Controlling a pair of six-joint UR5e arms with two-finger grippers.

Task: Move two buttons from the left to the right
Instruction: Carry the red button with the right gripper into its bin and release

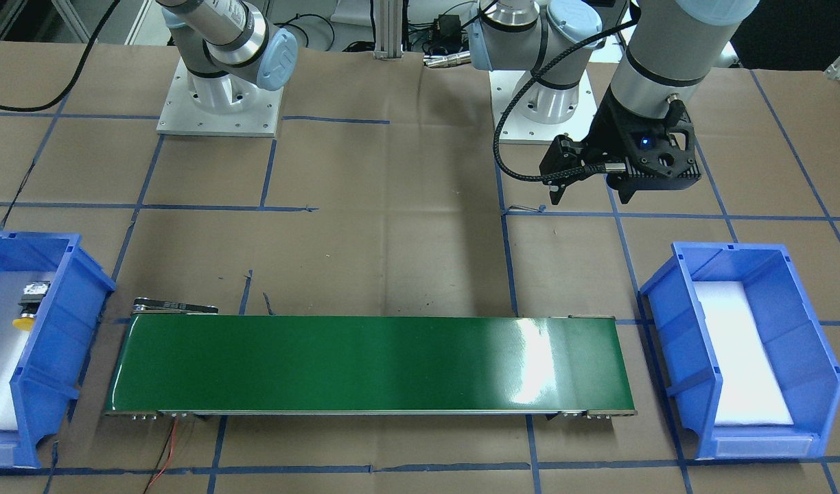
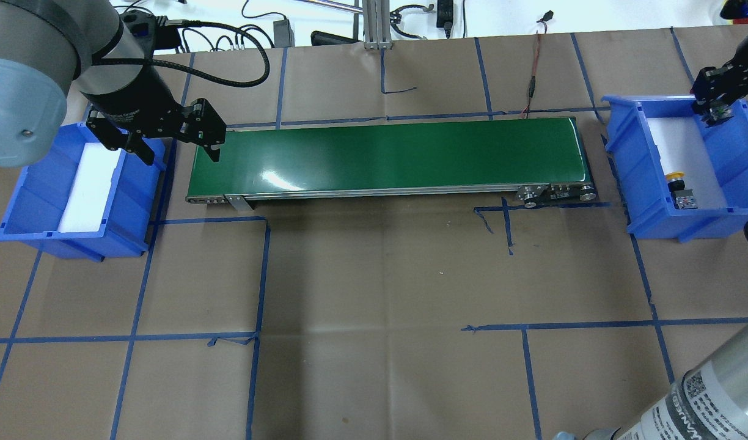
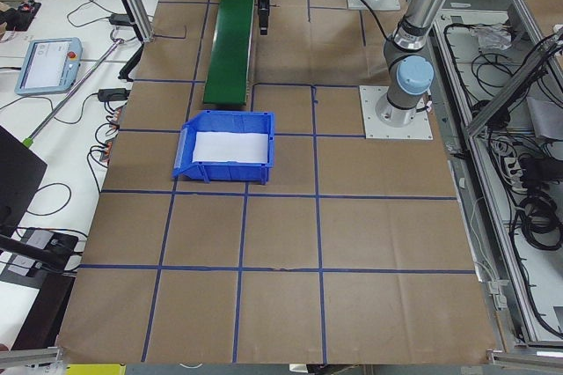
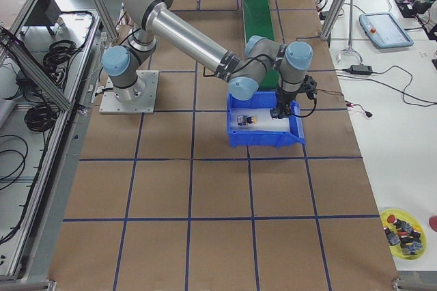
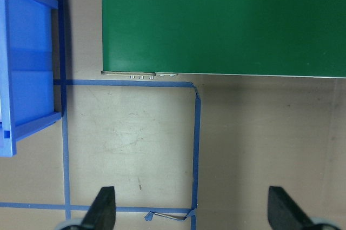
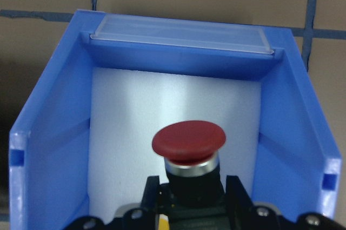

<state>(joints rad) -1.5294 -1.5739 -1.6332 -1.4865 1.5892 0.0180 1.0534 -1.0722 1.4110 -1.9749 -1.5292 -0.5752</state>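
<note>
Table (image 2: 374,275) is papered brown with a blue tape grid. A long green conveyor belt (image 2: 386,156) runs across the middle with nothing riding on it. There's a blue bin at each end. The left bin (image 2: 74,241) has only its white liner in it, and the right bin (image 2: 673,229) is where the action is.

The left claw (image 5: 192,205) hangs between the left bin and the belt end, spread wide with nothing in it. The right claw (image 2: 714,113) is down over the right bin, clamped on the red button (image 6: 188,143) by its dark body with the cap pointing out front. The button isn't touching the foam pad (image 6: 130,122) yet. The yellow button (image 2: 679,188) is already lying on its side in that same bin, well apart from the claw.

My take on handling: these look like hard, light plastic, so squeezing won't hurt them. The domed cap is smooth and would probably slip, so the flat sides of the boxy body are the place to grab, which is how it's held now. Looks like a short drop onto foam finishes this.
</note>
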